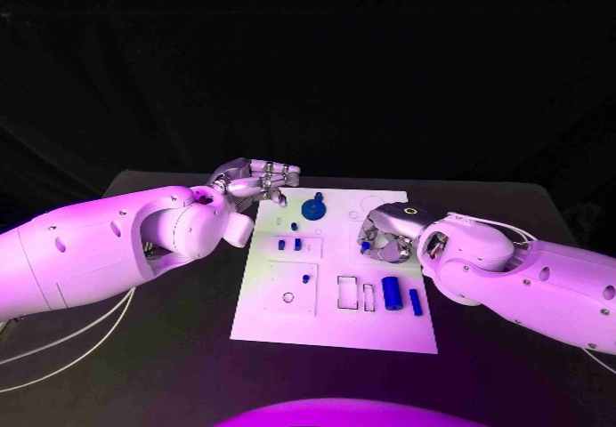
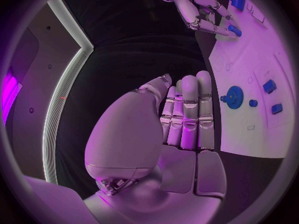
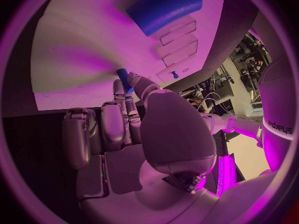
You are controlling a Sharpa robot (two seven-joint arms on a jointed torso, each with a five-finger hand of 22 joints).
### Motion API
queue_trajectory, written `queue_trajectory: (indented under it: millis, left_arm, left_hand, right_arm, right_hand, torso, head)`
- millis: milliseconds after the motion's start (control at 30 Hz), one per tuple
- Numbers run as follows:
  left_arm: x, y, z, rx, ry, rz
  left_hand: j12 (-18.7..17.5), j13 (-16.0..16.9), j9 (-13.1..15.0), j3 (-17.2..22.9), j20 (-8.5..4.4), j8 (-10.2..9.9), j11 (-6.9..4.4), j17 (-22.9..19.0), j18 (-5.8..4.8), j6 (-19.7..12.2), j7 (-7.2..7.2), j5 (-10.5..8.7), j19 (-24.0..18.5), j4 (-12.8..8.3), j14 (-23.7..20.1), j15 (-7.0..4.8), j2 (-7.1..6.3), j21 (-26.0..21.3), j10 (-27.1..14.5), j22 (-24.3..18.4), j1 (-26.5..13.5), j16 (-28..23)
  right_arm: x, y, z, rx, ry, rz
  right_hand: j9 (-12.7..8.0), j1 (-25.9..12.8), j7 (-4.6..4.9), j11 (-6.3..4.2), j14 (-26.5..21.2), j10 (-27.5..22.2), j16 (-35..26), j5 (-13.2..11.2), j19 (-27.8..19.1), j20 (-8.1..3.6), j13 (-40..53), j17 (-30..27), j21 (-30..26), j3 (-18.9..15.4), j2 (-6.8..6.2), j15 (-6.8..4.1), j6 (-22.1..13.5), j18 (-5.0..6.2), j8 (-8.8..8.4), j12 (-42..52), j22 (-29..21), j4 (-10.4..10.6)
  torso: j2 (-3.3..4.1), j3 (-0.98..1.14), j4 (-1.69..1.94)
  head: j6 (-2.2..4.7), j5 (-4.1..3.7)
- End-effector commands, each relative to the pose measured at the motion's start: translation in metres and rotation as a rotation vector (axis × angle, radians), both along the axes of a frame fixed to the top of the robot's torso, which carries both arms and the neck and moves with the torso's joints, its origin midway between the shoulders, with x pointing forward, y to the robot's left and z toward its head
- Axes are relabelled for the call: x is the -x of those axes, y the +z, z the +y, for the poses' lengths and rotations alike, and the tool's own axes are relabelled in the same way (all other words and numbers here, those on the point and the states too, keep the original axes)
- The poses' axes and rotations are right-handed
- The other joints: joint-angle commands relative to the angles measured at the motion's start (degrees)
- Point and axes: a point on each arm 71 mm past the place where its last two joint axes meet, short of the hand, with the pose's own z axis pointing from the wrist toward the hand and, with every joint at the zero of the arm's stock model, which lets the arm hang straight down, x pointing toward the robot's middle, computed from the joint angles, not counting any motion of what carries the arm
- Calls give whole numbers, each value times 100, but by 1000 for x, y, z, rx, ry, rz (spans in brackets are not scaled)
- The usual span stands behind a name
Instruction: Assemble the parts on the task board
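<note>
Blue against the white task board (image 1: 334,334), a small peg (image 3: 124,79) was pinched at the fingertips of the right hand (image 1: 385,235), which hovered low over the board's middle — thumb and a finger closed on the piece, the other fingers lying alongside. Held that way, by its upper end, the peg's free end pointed down toward the plate, a grip that suited setting it into a hole rather than laying it flat. Just beneath and beyond that hand lay a large blue cylinder (image 1: 392,292) and a thinner blue bar (image 1: 416,302), beside empty rectangular recesses, probably waiting their turn. Across from the right hand's fingertips sat two little blue blocks (image 1: 289,243), and farther off a blue gear (image 1: 313,210) rested on the board.

The left hand (image 1: 259,182) held nothing — its fingers stretched straight and close together, parked just off the board's far corner near the gear, likely kept aside so the working hand had room.
</note>
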Motion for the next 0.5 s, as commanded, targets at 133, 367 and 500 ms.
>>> queue_trajectory:
  millis: [133, 367, 500]
  left_arm:
    - [0, 1, -2, 8, -14, 0]
    - [0, 1, -1, 6, -12, 1]
    - [-1, 0, 0, 6, -11, 2]
  left_hand:
    - [2, 8, -9, -31, 7, -7, 9, -6, 29, -29, 7, -2, 22, -4, 11, 35, 5, -24, -47, -8, 5, -23]
    - [2, 8, -9, -31, 7, -7, 9, -6, 29, -29, 7, -2, 22, -4, 11, 35, 5, -24, -47, -8, 6, -23]
    - [1, 8, -10, -31, 8, -9, 10, -6, 29, -34, 8, -2, 23, -6, 10, 36, 6, -25, -52, -8, 8, -23]
  right_arm:
    - [5, 2, 1, -22, 6, -40]
    - [10, 15, -2, -85, 3, -76]
    - [14, 29, -1, -146, 8, -93]
  right_hand:
    - [51, 28, -8, -8, 181, 95, 36, 12, 297, -43, 15, 15, 56, 79, 75, -50, 103, -92, 39, -27, 1232, 1]
    - [57, 21, -7, -11, 182, 108, 43, 25, 303, -45, 17, 23, 67, 87, 73, -52, 116, -95, 43, -31, 1238, 2]
    - [59, 18, 1, -5, 182, 96, 53, 39, 304, -46, 12, 35, 70, 98, 57, -51, 108, -96, 34, -53, 1241, -4]
  torso:
    - [-7, -2, -3]
    - [-15, -2, -3]
    - [-14, -1, 2]
  head:
    - [-10, 11]
    - [8, 10]
    - [33, -2]
